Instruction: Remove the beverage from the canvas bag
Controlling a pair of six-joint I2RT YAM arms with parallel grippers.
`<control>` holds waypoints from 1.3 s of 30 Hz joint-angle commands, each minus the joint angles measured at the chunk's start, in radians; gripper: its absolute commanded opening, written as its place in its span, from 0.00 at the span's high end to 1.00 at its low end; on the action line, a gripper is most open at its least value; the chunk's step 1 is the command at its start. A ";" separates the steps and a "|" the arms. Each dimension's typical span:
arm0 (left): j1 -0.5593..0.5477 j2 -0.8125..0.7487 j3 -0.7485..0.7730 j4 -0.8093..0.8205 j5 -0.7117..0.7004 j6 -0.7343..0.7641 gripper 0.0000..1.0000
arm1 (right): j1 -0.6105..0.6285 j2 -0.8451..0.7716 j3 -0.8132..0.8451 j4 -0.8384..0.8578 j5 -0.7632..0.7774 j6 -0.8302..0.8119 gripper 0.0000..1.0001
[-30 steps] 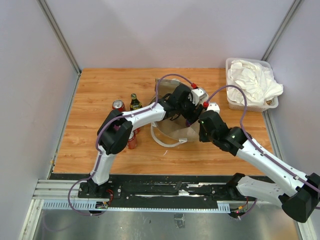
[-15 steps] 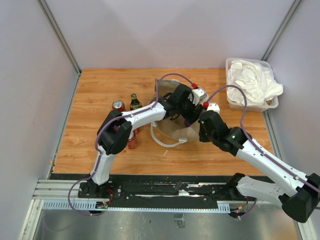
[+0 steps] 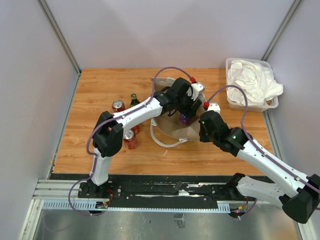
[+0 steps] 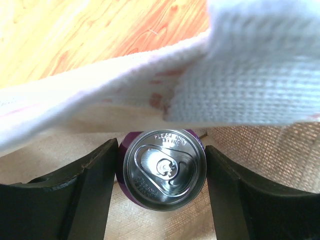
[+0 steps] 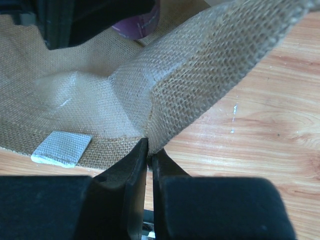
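The tan canvas bag (image 3: 172, 131) lies in the middle of the table with its white loop handle (image 3: 162, 141) at the front. My left gripper (image 3: 184, 115) is inside the bag's mouth, shut on a purple beverage can (image 3: 184, 119). In the left wrist view the can's silver top (image 4: 164, 169) sits between the black fingers (image 4: 95, 192), under a white handle strap (image 4: 250, 65). My right gripper (image 5: 149, 150) is shut on the bag's rim (image 5: 200, 85) and holds it up. The right wrist view also shows the purple can (image 5: 137, 22) and a white patch (image 5: 62, 148).
Three red cans (image 3: 118, 105) (image 3: 130, 139) and a dark green bottle (image 3: 133, 101) stand left of the bag. A clear bin of white cloth (image 3: 250, 85) stands at the back right. Grey walls close in the table.
My left arm has risen and drawn back, and the purple can now shows in its gripper inside the bag's mouth. My right gripper still holds the rim.
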 commanded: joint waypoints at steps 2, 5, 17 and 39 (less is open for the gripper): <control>-0.002 -0.111 0.089 -0.010 -0.016 -0.006 0.99 | 0.014 -0.010 -0.016 -0.036 0.029 0.001 0.91; -0.002 -0.142 0.110 -0.041 -0.023 -0.022 1.00 | 0.015 -0.007 -0.014 -0.033 0.028 0.000 0.91; -0.001 -0.431 0.019 -0.081 -0.151 -0.078 1.00 | 0.014 -0.005 -0.013 -0.022 0.041 -0.009 0.91; 0.230 -1.163 -0.566 -0.323 -0.575 -0.335 1.00 | 0.014 -0.015 -0.007 -0.009 0.063 0.005 0.90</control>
